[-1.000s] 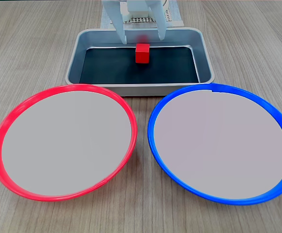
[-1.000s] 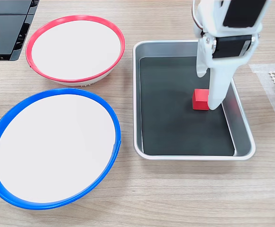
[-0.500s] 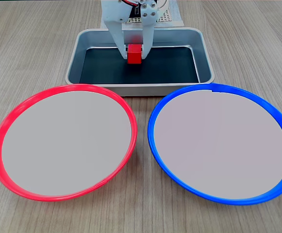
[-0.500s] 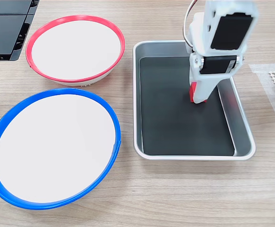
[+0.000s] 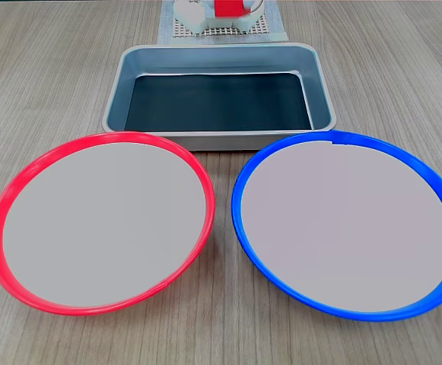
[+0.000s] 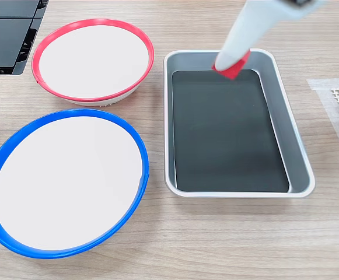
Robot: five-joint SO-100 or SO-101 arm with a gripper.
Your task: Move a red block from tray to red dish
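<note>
- Clenched on the red block [image 6: 232, 67], the gripper [image 6: 230, 63] hangs in the air over the tray's [image 6: 297, 146] short wall, the one at the top of this fixed view, with the white fingers [image 6: 239, 35] blurred.
- In a fixed view from the front, the red block [image 5: 229, 7] sits between white gripper parts at the top edge, above the mesh mat [image 5: 221, 32] behind the tray [image 5: 217, 137]; the tray's dark bottom lies bare.
- Red dish [image 6: 149, 49] stands on the table beside the tray's long wall nearest the dishes; the blue dish [image 6: 140, 151] stands just beside the red dish.
- Judging by this, the lift is done and the carry to the red dish [image 5: 7, 198] is left.
- Risks: the block shows just at the fingertips, so a quick swing could shake it loose onto the wood or back into the tray.
- A low pass could clip the tray wall or the dish's raised rim.
- Letting go from high up could make the cube bounce out, or land it in the blue dish [image 5: 434, 182].
</note>
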